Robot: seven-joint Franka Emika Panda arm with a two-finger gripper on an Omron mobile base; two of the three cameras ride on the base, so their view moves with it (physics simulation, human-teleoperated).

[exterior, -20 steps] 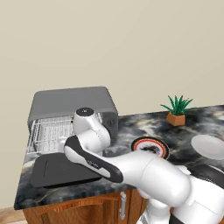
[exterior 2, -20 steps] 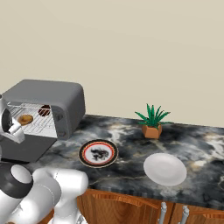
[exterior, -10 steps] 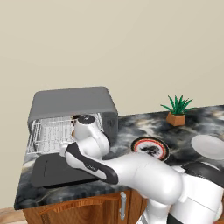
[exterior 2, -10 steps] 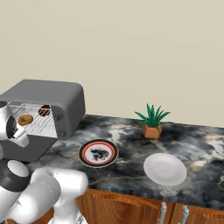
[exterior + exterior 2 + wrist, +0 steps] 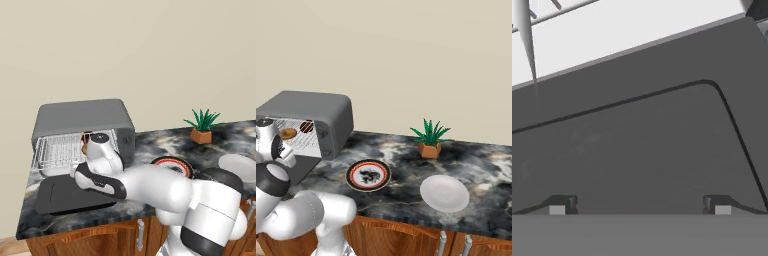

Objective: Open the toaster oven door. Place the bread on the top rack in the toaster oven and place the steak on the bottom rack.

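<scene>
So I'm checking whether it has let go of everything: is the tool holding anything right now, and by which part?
Nothing is held. The tool stands open above the lowered toaster oven door, with an empty gap between its fingertips.

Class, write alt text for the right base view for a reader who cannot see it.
A grey toaster oven stands open on a marbled counter, bread and steak inside. A patterned plate, white plate and potted plant sit rightward.
</scene>
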